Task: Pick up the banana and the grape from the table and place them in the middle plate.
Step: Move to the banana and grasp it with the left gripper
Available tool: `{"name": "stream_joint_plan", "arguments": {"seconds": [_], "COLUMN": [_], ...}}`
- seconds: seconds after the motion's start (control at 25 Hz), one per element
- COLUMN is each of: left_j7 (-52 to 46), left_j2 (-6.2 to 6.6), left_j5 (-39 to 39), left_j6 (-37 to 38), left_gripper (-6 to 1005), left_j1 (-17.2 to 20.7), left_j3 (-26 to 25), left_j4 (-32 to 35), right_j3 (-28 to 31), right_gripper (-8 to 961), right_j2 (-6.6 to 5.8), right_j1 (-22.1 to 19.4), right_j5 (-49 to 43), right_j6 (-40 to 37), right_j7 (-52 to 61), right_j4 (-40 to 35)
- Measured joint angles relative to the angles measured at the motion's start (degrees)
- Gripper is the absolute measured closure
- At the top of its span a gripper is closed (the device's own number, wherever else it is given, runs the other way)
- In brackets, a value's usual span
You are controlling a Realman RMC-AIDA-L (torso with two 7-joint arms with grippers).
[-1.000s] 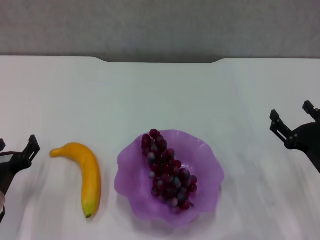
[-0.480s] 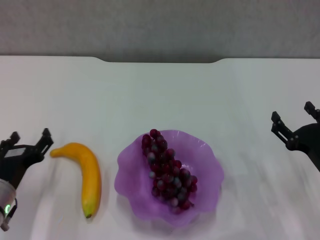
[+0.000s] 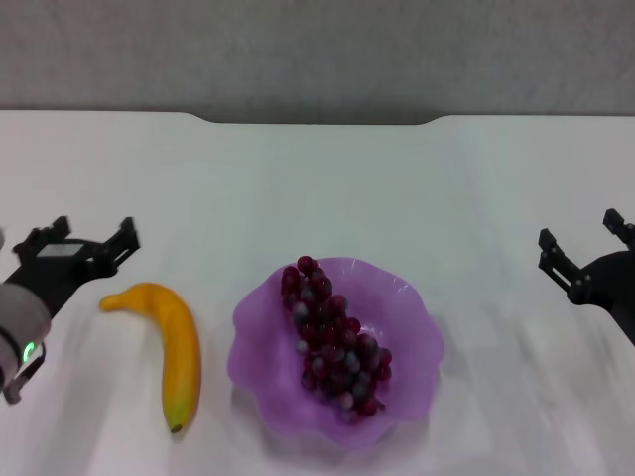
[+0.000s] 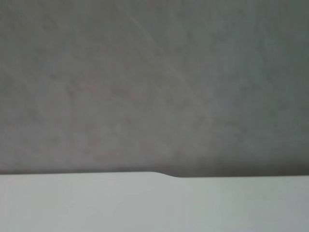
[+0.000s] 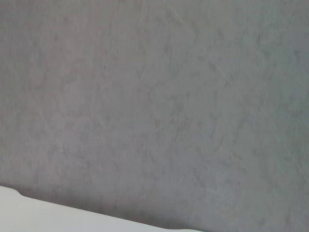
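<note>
In the head view the yellow-orange banana [image 3: 169,347] lies on the white table [image 3: 317,188], left of the middle plate [image 3: 402,317]. The purple plate has a wavy rim and holds the bunch of dark red grape [image 3: 332,342]. My left gripper [image 3: 87,238] hovers open just above and left of the banana's far end, with nothing between its fingers. At the right edge, my right gripper [image 3: 585,246] is open too and empty, well away from the plate. Both wrist views show only the table's far edge and a grey wall.
The table's far edge [image 3: 317,119] has a shallow notch, with a grey wall behind it. The same edge shows in the left wrist view as the table edge [image 4: 164,175] and in the right wrist view as the table edge [image 5: 58,208].
My left gripper has moved up and to the right, from the left edge to near the banana's far end. The right gripper has drifted slightly down and back.
</note>
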Motion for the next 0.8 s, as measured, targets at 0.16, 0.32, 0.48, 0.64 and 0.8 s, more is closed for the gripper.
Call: {"name": "stream_joint_plan", "arguments": {"seconds": [0.16, 0.32, 0.48, 0.64, 0.8], "left_j7": [0.45, -0.20, -4.14, -15.03, -21.94], "left_j2": [-0.07, -0.15, -0.22, -0.31, -0.29], "left_j5": [-0.05, 0.34, 3.00, 13.86, 17.52], "left_j6": [-18.98, -35.32, -43.57, -51.49, -60.29], "left_gripper": [137, 136, 133, 131, 130], "left_j1": [-0.27, -3.27, -5.79, -8.37, -11.58], "left_j3": [-4.67, -9.08, -10.99, -10.47, -10.11], "left_j4": [-9.76, -12.98, -14.58, -17.50, -18.87], "right_j3": [-0.15, -0.58, -0.62, -0.62, -0.62], "right_gripper": [76, 76, 76, 76, 76], "right_j2": [0.00, 0.00, 0.00, 0.00, 0.00], "right_j1": [0.11, 0.32, 0.41, 0.41, 0.47], "right_j5": [-0.09, -0.10, -0.10, -0.10, -0.01], "right_j6": [0.48, 0.51, 1.39, 1.87, 1.88], "right_j7": [0.00, 0.00, 0.00, 0.00, 0.00], "right_j4": [-0.03, -0.02, -0.01, 0.00, -0.02]}}
